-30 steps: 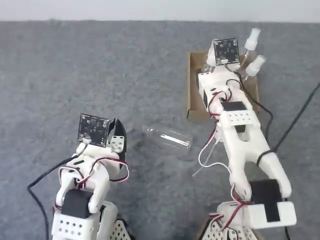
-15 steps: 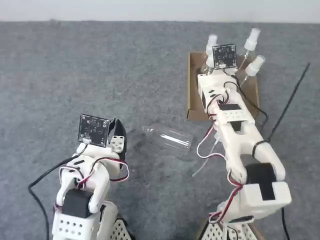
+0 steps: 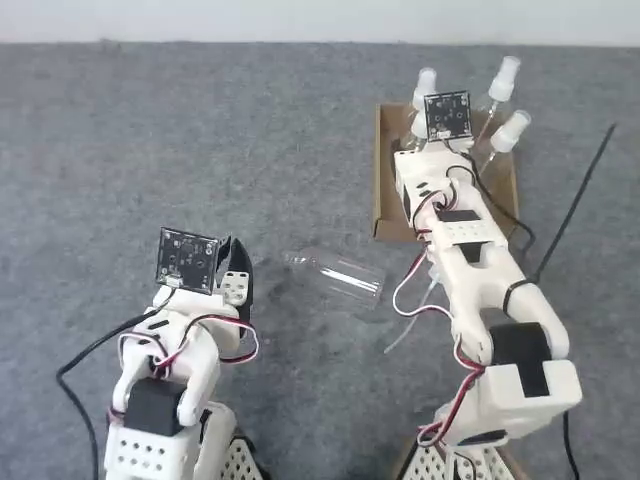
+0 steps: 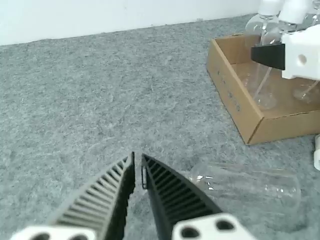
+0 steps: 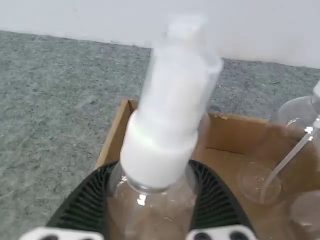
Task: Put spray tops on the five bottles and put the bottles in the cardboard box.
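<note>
Right arm has swung slightly at its base since a second ago, and the white spray top [image 3: 425, 82] of its bottle now shows past the wrist. The left arm is unchanged.

Right hand [image 5: 154, 185] is clamped on the capped bottle [image 5: 150, 206], held over the cardboard box [image 3: 381, 170]. Left hand [image 4: 138, 170] has its fingers together on nothing, near the uncapped bottle [image 3: 335, 277] lying on its side on the tabletop [image 3: 200, 130].

Risks:
- The held bottle looks tilted in the grip. If let go that way it may topple, since the box walls are low.
- It may knock the two capped bottles [image 3: 507, 100] standing close by in the box.
- Clear, smooth walls give ribbed fingers little purchase, so slipping is possible.
- The lying bottle is round and may roll when nudged.

Materials: bottles clear and glossy with narrow necks, tops matt white plastic, box plain brown card, tabletop covered in coarse grey felt.
</note>
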You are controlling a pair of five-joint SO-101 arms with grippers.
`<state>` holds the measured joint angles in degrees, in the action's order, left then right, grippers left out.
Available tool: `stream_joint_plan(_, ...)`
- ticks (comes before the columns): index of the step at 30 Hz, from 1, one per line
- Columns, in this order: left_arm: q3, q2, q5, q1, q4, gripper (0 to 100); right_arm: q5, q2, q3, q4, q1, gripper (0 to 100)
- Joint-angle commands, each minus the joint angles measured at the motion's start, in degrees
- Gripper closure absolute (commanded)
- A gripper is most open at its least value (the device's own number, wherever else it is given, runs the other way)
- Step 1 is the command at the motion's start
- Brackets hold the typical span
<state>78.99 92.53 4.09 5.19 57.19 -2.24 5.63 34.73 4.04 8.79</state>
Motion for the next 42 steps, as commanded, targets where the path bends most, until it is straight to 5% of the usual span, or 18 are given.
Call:
stream_joint_plan(1,-0.48,0.53,-0.26,-0.35,-1.93,99,0.09,-0.75,-0.53,1.01,-0.22,99.1)
stream_joint_plan(42,-0.66,0.53,-0.35,-0.44,-1.93,99,0.09,-1.01,-0.53,-1.45,-0.04,86.4)
